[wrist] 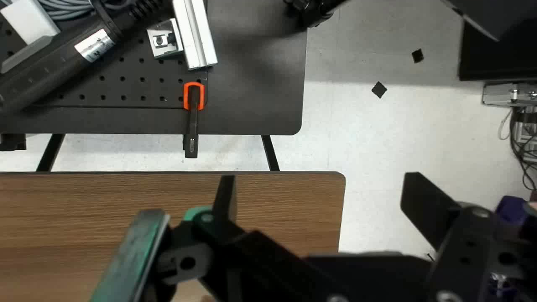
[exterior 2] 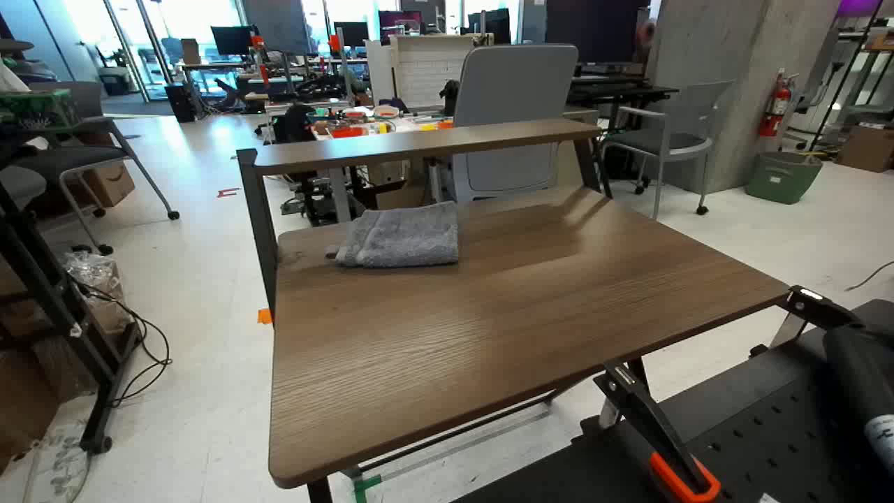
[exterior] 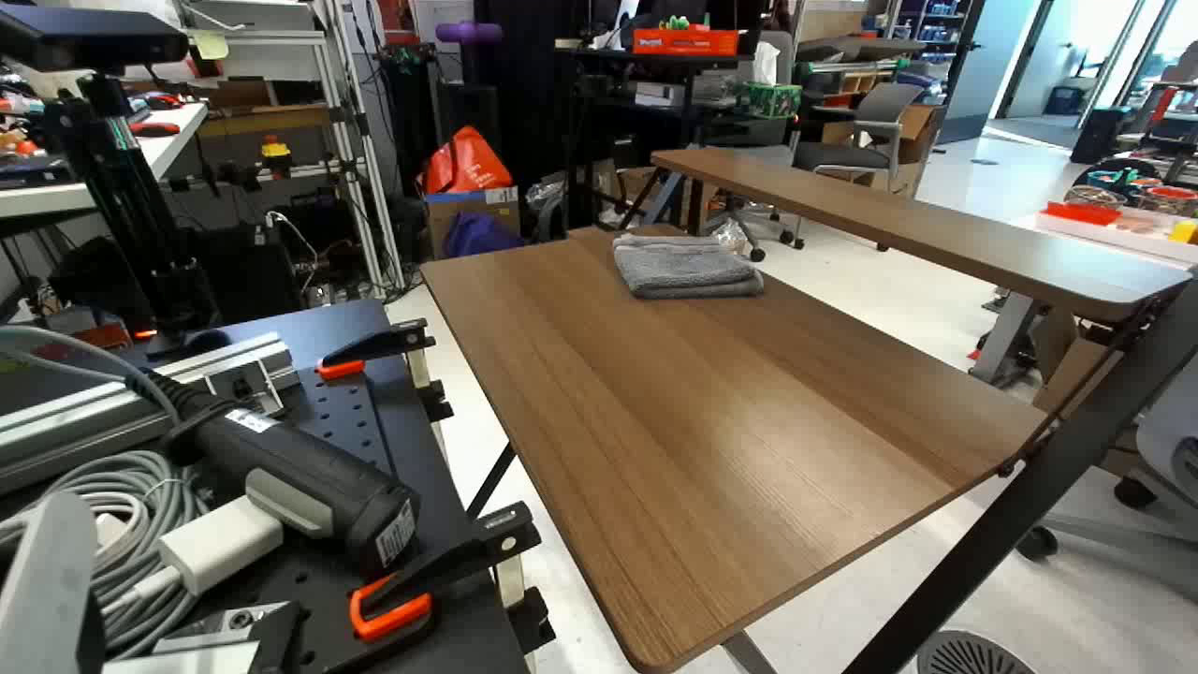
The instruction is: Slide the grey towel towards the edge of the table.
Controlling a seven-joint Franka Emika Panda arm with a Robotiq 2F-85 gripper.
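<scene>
Brown wood-grain table [exterior: 711, 449] — on it, 1 folded grey towel [exterior: 688, 269].

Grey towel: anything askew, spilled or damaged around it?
No spill or damage shows. The grey towel lies folded, a bit rumpled, on the table. Only oddity: in an exterior view, a small dark bit shows beside its grey edge, too small to identify.

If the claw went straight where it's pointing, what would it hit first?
Probably the table, near a corner; in the wrist view the open claw appears to straddle its edge, but depth is unclear.
</scene>
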